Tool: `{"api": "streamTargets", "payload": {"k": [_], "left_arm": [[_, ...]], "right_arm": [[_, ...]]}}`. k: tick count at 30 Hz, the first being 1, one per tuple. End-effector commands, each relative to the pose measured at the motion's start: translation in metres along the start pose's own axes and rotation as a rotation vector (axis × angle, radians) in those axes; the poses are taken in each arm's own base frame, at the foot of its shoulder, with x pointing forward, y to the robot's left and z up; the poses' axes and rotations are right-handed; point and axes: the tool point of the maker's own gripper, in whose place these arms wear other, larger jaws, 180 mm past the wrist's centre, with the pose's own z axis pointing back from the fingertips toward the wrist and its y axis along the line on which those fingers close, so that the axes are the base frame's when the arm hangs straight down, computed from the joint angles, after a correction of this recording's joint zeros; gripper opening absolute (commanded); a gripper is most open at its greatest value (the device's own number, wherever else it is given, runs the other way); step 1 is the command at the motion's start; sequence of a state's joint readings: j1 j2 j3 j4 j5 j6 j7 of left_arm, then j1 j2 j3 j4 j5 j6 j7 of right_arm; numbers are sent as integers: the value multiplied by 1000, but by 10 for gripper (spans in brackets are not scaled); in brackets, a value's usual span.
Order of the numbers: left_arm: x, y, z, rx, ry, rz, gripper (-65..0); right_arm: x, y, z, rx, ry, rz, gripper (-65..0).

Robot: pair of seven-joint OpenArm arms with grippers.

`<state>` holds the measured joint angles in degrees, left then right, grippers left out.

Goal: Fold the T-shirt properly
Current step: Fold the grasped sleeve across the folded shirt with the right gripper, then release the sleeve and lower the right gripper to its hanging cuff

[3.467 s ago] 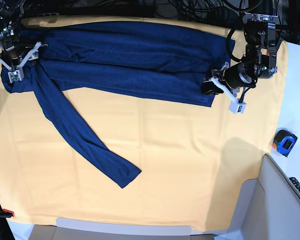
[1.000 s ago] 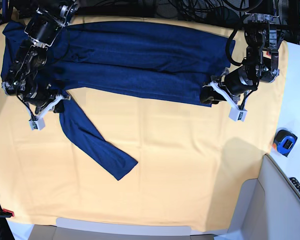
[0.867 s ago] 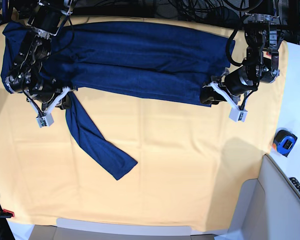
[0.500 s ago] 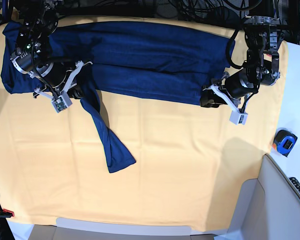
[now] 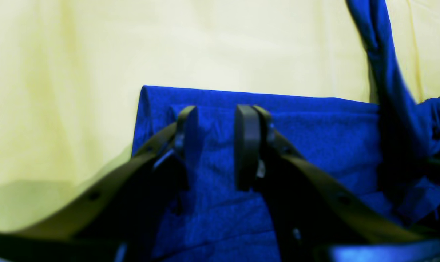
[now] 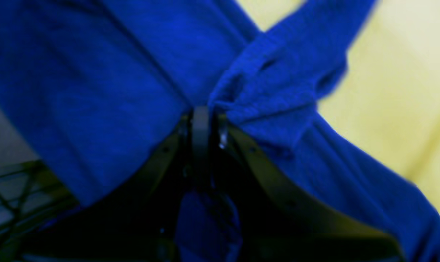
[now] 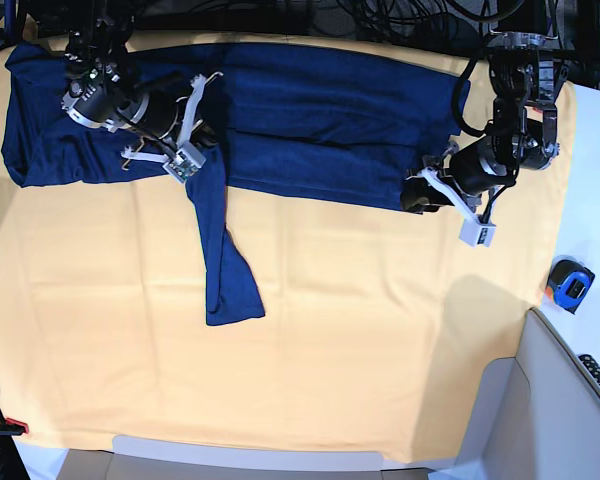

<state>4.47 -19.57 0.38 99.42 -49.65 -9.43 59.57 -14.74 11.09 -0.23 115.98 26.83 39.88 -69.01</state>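
The dark navy T-shirt (image 7: 320,110) lies in a long folded band across the far side of the yellow-orange table cloth (image 7: 330,350). My right gripper (image 7: 195,148) is over the shirt's left part, shut on the sleeve near the shoulder. In the right wrist view, bunched knit (image 6: 270,91) sits at its closed fingertips (image 6: 201,120). The sleeve (image 7: 220,250) trails almost straight toward the table's front, and its cuff (image 7: 232,308) lies on the cloth. My left gripper (image 7: 418,195) is at the shirt's right hem corner. Shirt fabric (image 5: 214,153) lies below the empty space between its fingers (image 5: 247,145).
A blue and black tape measure (image 7: 570,285) lies off the cloth at the right edge. A grey-white box wall (image 7: 540,400) stands at the front right corner. Dark cables (image 7: 400,15) run along the back edge. A small red item (image 7: 10,425) sits at the front left.
My right gripper has carried the sleeve rightward and up over the shirt's body. The sleeve swung from a diagonal to nearly straight down. The left arm barely moved.
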Motion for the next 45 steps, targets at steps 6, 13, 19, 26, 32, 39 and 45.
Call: {"api": "streamTargets", "payload": {"k": [6,13,19,26,32,39,45], "left_arm": [[14,-2,3,-7,-43,-17,-477],[14,-2,3,-7,-43,-17,-477],[14,-2,3,-7,-43,-17,-477],[14,-2,3,-7,-43,-17,-476],[13,-2,3,-6,-40,-15,-476],[10,-2,3,-6,-36,-12,-476],[10,-2,3,-6,-36,-12,-476]], "right_arm": [[7,26,-7,80,-4,86,-650],[-9,29,-14,112,51,91,-650],[-14,22,-11,99,68,102,-474],[0,14,-9,77,35,114,-186],[45,1,-8,33,-76,137,-168],[87,-64,11,-137,-237,-21,-168],[73,-134,6,-215,-344,-411,-169]]}}
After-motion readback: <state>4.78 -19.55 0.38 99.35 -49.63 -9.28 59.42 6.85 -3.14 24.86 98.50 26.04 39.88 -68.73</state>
